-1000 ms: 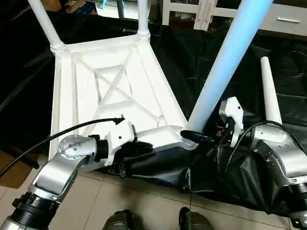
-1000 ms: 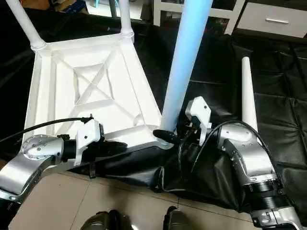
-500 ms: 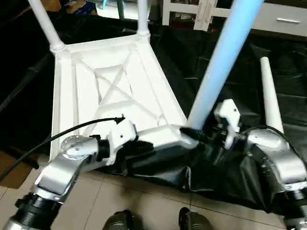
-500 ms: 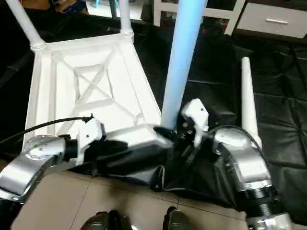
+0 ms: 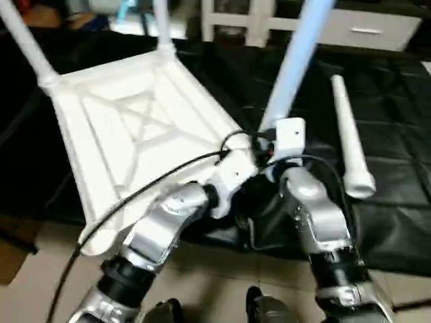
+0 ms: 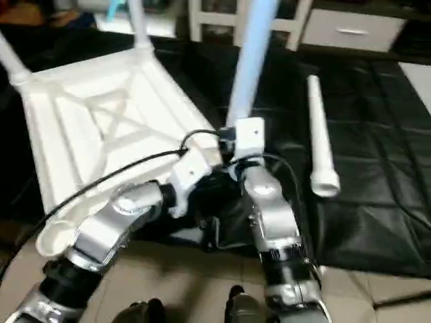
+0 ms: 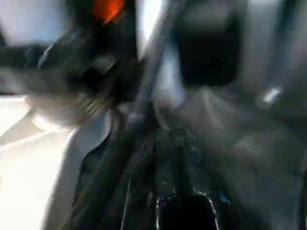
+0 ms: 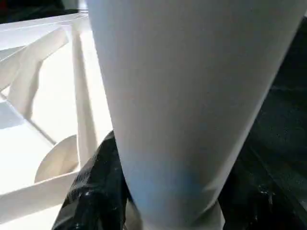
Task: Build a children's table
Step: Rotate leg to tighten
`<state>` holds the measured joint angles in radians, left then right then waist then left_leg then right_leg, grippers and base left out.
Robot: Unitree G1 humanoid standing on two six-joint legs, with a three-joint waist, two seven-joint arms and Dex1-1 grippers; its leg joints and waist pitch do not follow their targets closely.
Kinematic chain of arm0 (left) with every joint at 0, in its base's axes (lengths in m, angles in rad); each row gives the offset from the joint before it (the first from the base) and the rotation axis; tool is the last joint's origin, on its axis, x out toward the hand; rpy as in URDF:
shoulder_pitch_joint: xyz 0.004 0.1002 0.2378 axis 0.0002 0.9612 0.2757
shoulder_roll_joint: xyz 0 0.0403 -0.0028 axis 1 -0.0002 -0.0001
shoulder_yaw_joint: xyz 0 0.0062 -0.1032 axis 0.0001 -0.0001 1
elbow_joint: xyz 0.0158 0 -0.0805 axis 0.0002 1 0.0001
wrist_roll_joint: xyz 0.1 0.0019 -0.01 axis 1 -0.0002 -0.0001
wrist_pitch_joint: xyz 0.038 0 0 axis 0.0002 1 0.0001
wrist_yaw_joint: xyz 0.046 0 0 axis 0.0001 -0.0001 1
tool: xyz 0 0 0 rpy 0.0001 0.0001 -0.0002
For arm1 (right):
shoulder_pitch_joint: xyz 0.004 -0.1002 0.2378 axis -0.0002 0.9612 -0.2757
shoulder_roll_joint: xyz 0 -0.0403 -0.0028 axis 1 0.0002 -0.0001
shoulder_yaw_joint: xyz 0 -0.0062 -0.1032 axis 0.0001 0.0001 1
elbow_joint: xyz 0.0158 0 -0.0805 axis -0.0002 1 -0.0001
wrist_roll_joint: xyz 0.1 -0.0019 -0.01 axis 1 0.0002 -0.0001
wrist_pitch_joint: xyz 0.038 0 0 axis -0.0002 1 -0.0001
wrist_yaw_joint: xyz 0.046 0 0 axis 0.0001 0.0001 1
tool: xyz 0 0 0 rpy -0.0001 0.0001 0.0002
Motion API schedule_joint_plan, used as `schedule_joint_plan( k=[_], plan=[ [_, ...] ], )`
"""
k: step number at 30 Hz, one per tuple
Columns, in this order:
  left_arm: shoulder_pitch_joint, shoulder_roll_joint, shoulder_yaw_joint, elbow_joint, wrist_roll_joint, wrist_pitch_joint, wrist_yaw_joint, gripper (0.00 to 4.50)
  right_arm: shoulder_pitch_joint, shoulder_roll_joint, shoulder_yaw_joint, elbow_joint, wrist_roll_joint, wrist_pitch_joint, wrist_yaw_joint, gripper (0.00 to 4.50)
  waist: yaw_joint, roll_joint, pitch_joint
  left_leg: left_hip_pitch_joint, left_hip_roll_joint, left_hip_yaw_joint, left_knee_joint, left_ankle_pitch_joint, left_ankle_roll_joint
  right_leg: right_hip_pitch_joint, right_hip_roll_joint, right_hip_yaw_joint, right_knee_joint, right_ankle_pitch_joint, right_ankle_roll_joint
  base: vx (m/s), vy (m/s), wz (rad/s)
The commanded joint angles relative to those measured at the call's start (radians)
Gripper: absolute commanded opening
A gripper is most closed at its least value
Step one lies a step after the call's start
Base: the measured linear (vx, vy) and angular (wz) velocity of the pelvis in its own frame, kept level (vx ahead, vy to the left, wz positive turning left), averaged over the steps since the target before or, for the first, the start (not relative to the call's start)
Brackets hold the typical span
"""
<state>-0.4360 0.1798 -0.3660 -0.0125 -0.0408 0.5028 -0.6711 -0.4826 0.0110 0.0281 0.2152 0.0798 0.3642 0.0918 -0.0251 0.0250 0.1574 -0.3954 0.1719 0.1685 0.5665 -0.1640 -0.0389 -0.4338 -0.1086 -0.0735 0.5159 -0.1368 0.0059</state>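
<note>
The children's table lies upside down, its white X-ribbed top (image 5: 135,128) on a black sheet. Two legs stand in the far corner sockets (image 5: 23,40) (image 5: 161,23). A third, bluish-looking leg (image 5: 289,67) rises from the near right corner. My right gripper (image 5: 266,145) is at its base. In the right wrist view that leg (image 8: 182,105) sits between the black fingers (image 8: 91,191). A loose leg (image 5: 349,134) lies on the sheet to the right. My left gripper (image 7: 177,191) is shut and empty, close beside the right wrist.
The black sheet (image 5: 390,202) covers the work surface under and right of the table. White furniture (image 5: 363,27) stands behind. Pale tiles (image 5: 40,282) and my feet (image 5: 262,309) are at the near edge. A black cable (image 5: 135,198) arches over my left forearm.
The camera has shifted. My left arm has swung right along the table's near edge to the right wrist. My right gripper has narrowed around the base of the standing leg.
</note>
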Motion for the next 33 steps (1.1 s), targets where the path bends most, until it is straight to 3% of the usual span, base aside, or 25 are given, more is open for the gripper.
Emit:
schedule_joint_plan(
  k=[1, 2, 3, 4, 5, 6, 7, 8, 9, 10, 14, 17, 18, 19, 21, 24, 28, 31, 33],
  plan=[
    [0.003, 0.024, 0.018, 0.007, 0.017, -0.010, -0.012, 0.00, 0.043, -0.019, 0.021, 0.005, 0.061, 0.038, 0.115, 1.97, -0.002, 0.010, -0.051, 0.028, 0.033, -0.037, -0.101, -0.627, -0.049, 0.041, -0.029, 0.010, -0.067, -0.596, -0.024, 0.000, 0.000, 0.00],
    [0.006, 0.037, 0.022, 0.009, 0.018, -0.019, -0.021, 0.00, 0.046, -0.037, 0.030, -0.017, 0.073, 0.034, 0.159, 1.97, -0.002, 0.010, -0.051, 0.028, 0.033, -0.037, -0.101, -0.627, -0.049, 0.041, -0.029, 0.010, -0.067, -0.596, -0.024, 0.000, 0.000, 0.00],
    [0.013, 0.064, 0.034, 0.014, 0.021, -0.027, -0.031, 0.00, 0.051, -0.087, 0.050, -0.056, 0.069, 0.012, 0.227, 2.32, 0.005, 0.008, -0.055, 0.036, 0.033, -0.028, -0.096, -0.584, -0.038, 0.035, -0.029, 0.019, -0.069, -0.554, -0.040, 0.000, 0.000, 0.00],
    [0.017, 0.079, 0.040, 0.015, 0.024, -0.029, -0.033, 0.00, 0.054, -0.118, 0.060, -0.076, 0.061, -0.003, 0.257, 2.53, 0.007, 0.008, -0.056, 0.029, 0.035, -0.026, -0.097, -0.538, -0.029, 0.038, -0.030, 0.024, -0.059, -0.503, -0.065, 0.000, 0.000, 0.00],
    [0.022, 0.096, 0.044, 0.014, 0.023, -0.042, -0.045, 0.00, 0.061, -0.146, 0.058, -0.100, 0.076, -0.001, 0.298, 2.67, 0.009, 0.006, -0.058, 0.027, 0.036, -0.024, -0.097, -0.515, -0.023, 0.042, -0.028, 0.027, -0.055, -0.473, -0.075, 0.000, 0.000, 0.00],
    [0.024, 0.109, 0.044, 0.013, 0.021, -0.053, -0.052, 0.00, 0.063, -0.166, 0.057, -0.112, 0.089, -0.002, 0.327, 2.69, 0.008, 0.007, -0.061, 0.021, 0.038, -0.019, -0.096, -0.468, -0.013, 0.043, -0.029, 0.033, -0.044, -0.413, -0.108, 0.000, 0.000, 0.00],
    [0.031, 0.128, 0.047, 0.001, 0.004, -0.074, -0.079, 0.00, 0.067, -0.194, 0.046, -0.127, 0.105, 0.004, 0.361, 2.69, 0.013, 0.011, -0.063, 0.023, 0.039, -0.016, -0.093, -0.439, -0.004, 0.043, -0.029, 0.037, -0.041, -0.366, -0.136, 0.000, 0.000, 0.00],
    [0.031, 0.128, 0.047, 0.001, 0.004, -0.074, -0.079, 0.00, 0.067, -0.194, 0.046, -0.127, 0.105, 0.004, 0.361, 2.75, 0.013, 0.011, -0.063, 0.023, 0.039, -0.016, -0.093, -0.439, -0.004, 0.043, -0.029, 0.037, -0.041, -0.366, -0.136, 0.000, 0.000, 0.00],
    [0.049, 0.162, 0.066, -0.034, -0.042, -0.105, -0.139, 0.00, 0.077, -0.258, 0.024, -0.159, 0.127, 0.013, 0.427, 2.87, 0.015, 0.010, -0.064, 0.024, 0.039, -0.008, -0.087, -0.409, 0.009, 0.042, -0.028, 0.041, -0.032, -0.321, -0.177, 0.053, -0.016, 0.05],
    [0.055, 0.176, 0.074, -0.045, -0.054, -0.119, -0.158, 0.00, 0.080, -0.278, 0.011, -0.169, 0.135, 0.018, 0.446, 3.00, 0.020, 0.011, -0.068, 0.028, 0.041, -0.003, -0.083, -0.376, 0.019, 0.042, -0.030, 0.046, -0.027, -0.288, -0.196, 0.053, -0.016, 0.05],
    [0.066, 0.218, 0.115, -0.068, -0.099, -0.140, -0.210, 0.00, 0.095, -0.352, -0.028, -0.205, 0.174, 0.035, 0.521, 3.29, 0.030, 0.005, -0.073, 0.035, 0.038, 0.014, -0.070, -0.296, 0.061, 0.039, -0.024, 0.054, -0.018, -0.250, -0.224, 0.076, -0.033, 0.12],
    [0.064, 0.250, 0.143, -0.078, -0.133, -0.103, -0.250, 0.40, 0.104, -0.394, -0.055, -0.222, 0.208, 0.040, 0.568, 3.61, 0.038, 0.002, -0.083, 0.032, 0.038, 0.022, -0.059, -0.188, 0.094, 0.043, -0.020, 0.061, 0.004, -0.154, -0.259, 0.079, -0.028, 0.08],
    [0.065, 0.258, 0.144, -0.081, -0.137, -0.095, -0.260, 0.43, 0.107, -0.400, -0.058, -0.225, 0.216, 0.042, 0.579, 3.71, 0.041, 0.004, -0.088, 0.029, 0.037, 0.021, -0.056, -0.155, 0.106, 0.048, -0.019, 0.060, 0.012, -0.115, -0.269, 0.072, -0.009, 0.01],
    [0.064, 0.266, 0.142, -0.081, -0.139, -0.084, -0.265, 0.43, 0.110, -0.410, -0.058, -0.226, 0.217, 0.040, 0.587, 3.71, 0.044, 0.007, -0.094, 0.029, 0.037, 0.022, -0.048, -0.056, 0.148, 0.047, -0.012, 0.058, 0.028, 0.009, -0.297, 0.072, -0.009, 0.01],
    [0.064, 0.272, 0.134, -0.075, -0.132, -0.081, -0.263, 0.65, 0.115, -0.423, -0.054, -0.229, 0.218, 0.038, 0.599, 3.92, 0.047, 0.010, -0.097, 0.028, 0.035, 0.022, -0.041, 0.005, 0.180, 0.050, -0.013, 0.057, 0.036, 0.072, -0.321, 0.030, -0.001, 0.00],
    [0.066, 0.274, 0.107, -0.061, -0.109, -0.077, -0.251, 0.86, 0.126, -0.431, -0.044, -0.244, 0.226, 0.051, 0.616, 4.09, 0.051, 0.013, -0.093, 0.027, 0.037, 0.023, -0.041, -0.010, 0.196, 0.051, -0.015, 0.056, 0.032, 0.044, -0.327, 0.000, 0.000, 0.00],
    [0.070, 0.251, 0.092, -0.072, -0.114, -0.021, -0.225, 1.21, 0.135, -0.434, -0.034, -0.263, 0.239, 0.068, 0.629, 4.09, 0.058, 0.014, -0.081, 0.029, 0.042, 0.022, -0.051, -0.135, 0.136, 0.049, -0.019, 0.058, 0.016, -0.127, -0.300, 0.000, 0.000, 0.00],
    [0.061, 0.215, 0.088, -0.088, -0.132, 0.040, -0.199, 1.37, 0.136, -0.431, -0.026, -0.268, 0.235, 0.066, 0.625, 4.09, 0.057, 0.012, -0.071, 0.031, 0.041, 0.020, -0.059, -0.261, 0.068, 0.041, -0.020, 0.061, -0.002, -0.295, -0.245, 0.000, 0.000, 0.00],
    [0.054, 0.198, 0.078, -0.087, -0.129, 0.052, -0.189, 1.47, 0.140, -0.430, -0.019, -0.274, 0.229, 0.064, 0.625, 4.09, 0.057, 0.014, -0.069, 0.032, 0.041, 0.018, -0.061, -0.287, 0.050, 0.039, -0.020, 0.061, -0.006, -0.334, -0.228, 0.000, 0.000, 0.00]
  ],
)
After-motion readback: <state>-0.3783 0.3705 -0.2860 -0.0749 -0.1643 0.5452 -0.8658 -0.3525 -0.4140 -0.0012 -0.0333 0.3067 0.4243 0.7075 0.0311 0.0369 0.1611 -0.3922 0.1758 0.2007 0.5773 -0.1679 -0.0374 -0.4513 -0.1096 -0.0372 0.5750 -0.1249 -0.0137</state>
